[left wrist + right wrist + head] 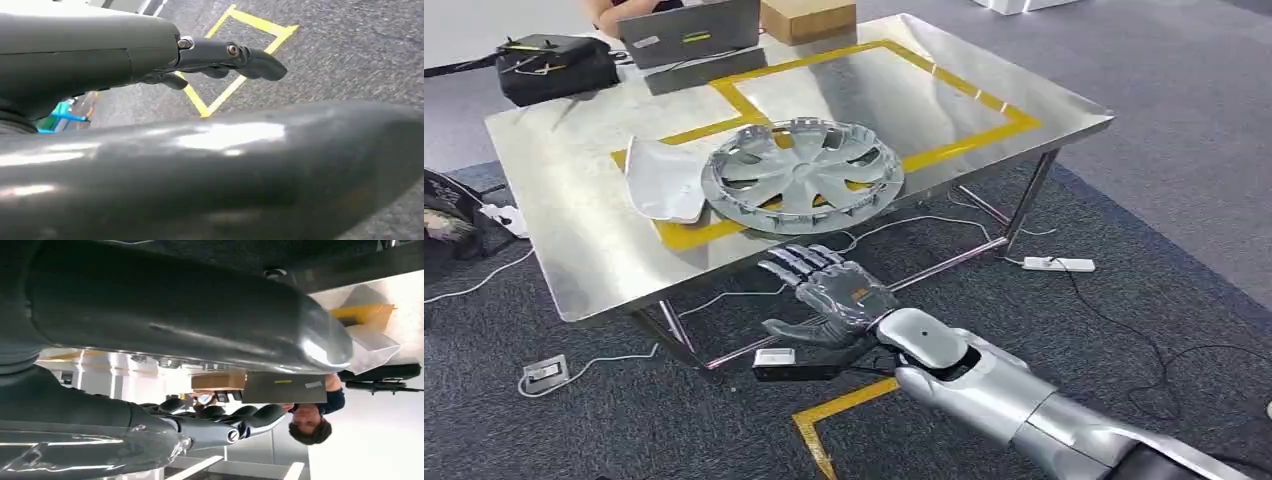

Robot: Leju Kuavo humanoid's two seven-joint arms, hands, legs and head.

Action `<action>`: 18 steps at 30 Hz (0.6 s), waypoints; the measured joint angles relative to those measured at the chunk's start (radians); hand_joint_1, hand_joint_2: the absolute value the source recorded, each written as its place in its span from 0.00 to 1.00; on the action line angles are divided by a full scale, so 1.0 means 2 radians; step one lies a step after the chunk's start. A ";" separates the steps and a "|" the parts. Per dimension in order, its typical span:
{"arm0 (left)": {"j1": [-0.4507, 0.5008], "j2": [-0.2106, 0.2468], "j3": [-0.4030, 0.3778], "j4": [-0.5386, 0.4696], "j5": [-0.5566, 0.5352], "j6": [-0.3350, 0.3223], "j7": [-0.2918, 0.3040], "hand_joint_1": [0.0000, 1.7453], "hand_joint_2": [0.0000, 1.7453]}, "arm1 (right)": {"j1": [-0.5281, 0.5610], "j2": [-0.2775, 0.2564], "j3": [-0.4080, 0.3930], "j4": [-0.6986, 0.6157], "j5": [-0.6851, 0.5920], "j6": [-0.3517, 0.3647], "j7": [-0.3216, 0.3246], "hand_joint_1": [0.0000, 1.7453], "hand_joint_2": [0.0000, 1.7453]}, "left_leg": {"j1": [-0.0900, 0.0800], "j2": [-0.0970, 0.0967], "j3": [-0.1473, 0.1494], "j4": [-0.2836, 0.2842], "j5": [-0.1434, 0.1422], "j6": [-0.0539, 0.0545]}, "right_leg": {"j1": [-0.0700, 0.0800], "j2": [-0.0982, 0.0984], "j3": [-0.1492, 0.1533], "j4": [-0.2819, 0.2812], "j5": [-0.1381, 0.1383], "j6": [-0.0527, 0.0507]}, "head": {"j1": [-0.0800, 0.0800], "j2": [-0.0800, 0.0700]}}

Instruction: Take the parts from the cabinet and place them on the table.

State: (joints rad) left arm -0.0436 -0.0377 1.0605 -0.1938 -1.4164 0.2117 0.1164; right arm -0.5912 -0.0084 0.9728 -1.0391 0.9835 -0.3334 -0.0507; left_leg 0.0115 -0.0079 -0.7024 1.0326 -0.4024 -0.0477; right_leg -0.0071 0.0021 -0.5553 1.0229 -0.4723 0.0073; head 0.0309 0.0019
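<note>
Hubcap (pixel 802 176) is laid flat on counter (pixel 574 250), grey cover (pixel 662 180) touching it | right robot hand (pixel 829 295) is held released, nothing grasped, just below counter edge, hubcap ahead | left robot hand (pixel 220 60) is seen over floor, apparently without a load.

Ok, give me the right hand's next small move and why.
Probably draw the right hand back from the table and turn toward the cabinet. Its fingers are spread and hold nothing, just short of the near edge, while the wheel cover and the grey panel already lie on the tabletop.
</note>
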 joint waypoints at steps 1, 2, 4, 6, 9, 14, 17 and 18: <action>0.000 0.000 0.000 0.000 0.000 0.000 0.001 0.00 0.00 | 0.001 0.000 0.000 0.000 0.001 0.000 0.000 0.00 0.00 | 0.000 0.000 -0.010 0.036 -0.033 -0.002 | 0.000 0.000 -0.008 0.000 0.007 -0.001 | -0.002 0.000; -0.001 0.000 0.000 0.000 -0.001 0.000 0.001 0.00 0.00 | 0.003 -0.001 0.000 0.000 0.002 -0.001 0.000 0.00 0.00 | 0.000 0.000 -0.021 0.079 -0.059 -0.004 | 0.000 0.000 -0.017 0.000 0.013 -0.001 | -0.002 0.000; -0.002 0.000 0.000 0.000 -0.002 0.000 0.001 0.00 0.00 | 0.008 -0.003 0.000 0.000 0.003 -0.002 0.000 0.00 0.00 | 0.001 0.000 -0.028 0.134 -0.072 -0.006 | 0.000 -0.001 -0.032 0.001 0.021 0.000 | -0.002 0.000; -0.002 0.000 0.000 0.000 -0.002 0.000 0.002 0.00 0.00 | 0.011 -0.005 0.000 0.000 0.004 -0.002 0.000 0.00 0.00 | 0.001 0.001 0.002 0.113 -0.040 -0.006 | -0.001 -0.002 -0.044 0.001 0.031 0.004 | -0.002 0.000; -0.003 0.001 0.000 0.000 -0.003 0.001 0.002 0.00 0.00 | 0.011 -0.007 0.000 -0.001 0.008 -0.005 0.001 0.00 0.00 | -0.001 0.003 0.092 -0.005 -0.038 -0.002 | -0.001 -0.002 -0.055 0.001 0.042 0.011 | -0.003 0.000; -0.003 0.000 0.000 0.000 -0.005 0.002 0.002 0.00 0.00 | 0.013 -0.010 0.000 -0.002 0.016 -0.014 0.002 0.00 0.00 | -0.004 0.002 0.094 -0.029 -0.040 0.010 | 0.001 -0.004 -0.058 -0.004 0.054 -0.006 | -0.002 0.000; -0.002 0.000 0.000 0.000 -0.007 0.002 0.002 0.00 0.00 | 0.015 -0.014 0.000 -0.002 0.022 -0.020 0.002 0.00 0.00 | -0.006 0.002 0.090 -0.029 -0.034 0.017 | -0.001 -0.004 -0.056 -0.014 0.067 0.009 | -0.002 0.000; -0.002 0.000 0.000 0.000 -0.008 0.002 0.002 0.00 0.00 | 0.017 -0.015 0.000 -0.002 0.025 -0.024 0.003 0.00 0.00 | -0.006 0.002 0.088 -0.029 -0.033 0.017 | -0.001 -0.004 -0.057 -0.017 0.070 0.014 | -0.002 0.000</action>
State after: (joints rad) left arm -0.0485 -0.0381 1.0605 -0.1942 -1.4321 0.2152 0.1194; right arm -0.5578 -0.0389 0.9728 -1.0433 1.0327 -0.3819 -0.0454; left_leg -0.0010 -0.0032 -0.5260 0.9747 -0.4679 -0.0128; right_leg -0.0096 -0.0066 -0.6685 0.9892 -0.3328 0.0347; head 0.0275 0.0019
